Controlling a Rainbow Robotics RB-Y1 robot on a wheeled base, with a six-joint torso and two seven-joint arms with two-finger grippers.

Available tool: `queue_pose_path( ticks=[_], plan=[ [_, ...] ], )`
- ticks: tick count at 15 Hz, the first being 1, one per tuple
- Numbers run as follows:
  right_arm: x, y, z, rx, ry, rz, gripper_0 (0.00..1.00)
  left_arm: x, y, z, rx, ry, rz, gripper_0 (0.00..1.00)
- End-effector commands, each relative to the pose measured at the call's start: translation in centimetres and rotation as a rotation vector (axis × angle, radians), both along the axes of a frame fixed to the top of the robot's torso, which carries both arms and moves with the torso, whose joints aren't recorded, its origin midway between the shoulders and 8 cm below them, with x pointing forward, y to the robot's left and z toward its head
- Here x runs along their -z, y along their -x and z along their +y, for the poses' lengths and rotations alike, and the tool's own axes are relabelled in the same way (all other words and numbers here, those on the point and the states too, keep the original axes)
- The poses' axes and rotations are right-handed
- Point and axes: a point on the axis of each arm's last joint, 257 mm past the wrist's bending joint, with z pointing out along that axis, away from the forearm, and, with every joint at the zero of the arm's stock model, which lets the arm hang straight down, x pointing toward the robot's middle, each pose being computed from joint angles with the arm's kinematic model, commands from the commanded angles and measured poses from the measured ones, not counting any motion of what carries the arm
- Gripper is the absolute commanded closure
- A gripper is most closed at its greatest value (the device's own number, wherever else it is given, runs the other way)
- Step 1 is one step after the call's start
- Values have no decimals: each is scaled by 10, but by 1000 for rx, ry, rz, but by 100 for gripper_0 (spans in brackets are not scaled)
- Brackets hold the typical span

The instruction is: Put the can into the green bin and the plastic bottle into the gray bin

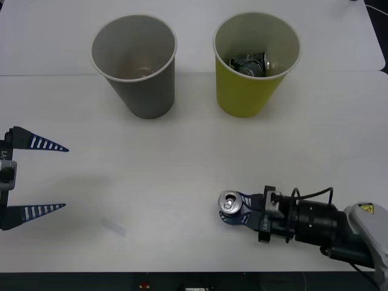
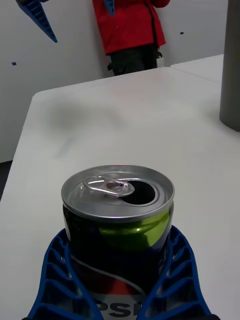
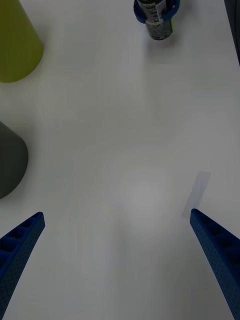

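Pepsi can hangs upright just above the table, clamped between your right pincer fingers, so you're at the pickup step. Next: lift it higher, carry it ahead to the green bin, release over its rim. Left pincer idles wide open.

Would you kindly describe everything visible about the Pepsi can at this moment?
The can is small and black, apparently metal, with a red-white-blue logo and partial Pepsi lettering. Its silver top carries a pull tab beside an open mouth. It hangs upright just above the white table, near the front edge on the robot's right. The right tool is closed around it, blue ribbed fingers pressing both sides. It is well short of the green bin.
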Motion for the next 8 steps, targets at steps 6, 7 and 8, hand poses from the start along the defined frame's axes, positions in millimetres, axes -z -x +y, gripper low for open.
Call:
queue_pose_path(
  ticks=[6, 7, 8],
  plan=[
    [-37, 2, -48, 135, 186, 64, 100, 0, 0, 0, 0, 0, 0, 0],
    [-44, 3, -54, 142, 203, 81, 100, 0, 0, 0, 0, 0, 0, 0],
    [-50, 4, -61, 148, 228, 94, 100, 0, 0, 0, 0, 0, 0, 0]
  ],
)
